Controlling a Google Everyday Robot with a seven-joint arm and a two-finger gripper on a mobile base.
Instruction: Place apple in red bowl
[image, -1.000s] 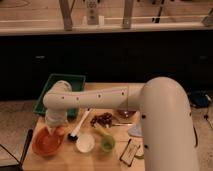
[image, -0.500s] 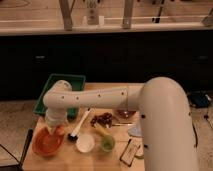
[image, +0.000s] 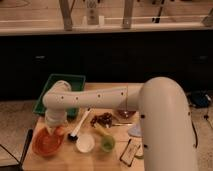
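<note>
The red bowl (image: 46, 143) is wide, shallow and orange-red, and sits at the table's front left corner. My gripper (image: 52, 130) hangs at the end of the white arm (image: 95, 97), right over the bowl's far rim and pointing down into it. The apple does not show; it is either hidden by the gripper or out of view.
A green tray (image: 61, 81) stands behind the bowl. To the right lie a black spoon (image: 79, 128), a small white bowl (image: 85, 143), a green cup (image: 107, 144), dark grapes (image: 103, 119), a long yellow item (image: 100, 129), a maroon bowl (image: 125, 114) and a flat pale packet with dark edges (image: 128, 150).
</note>
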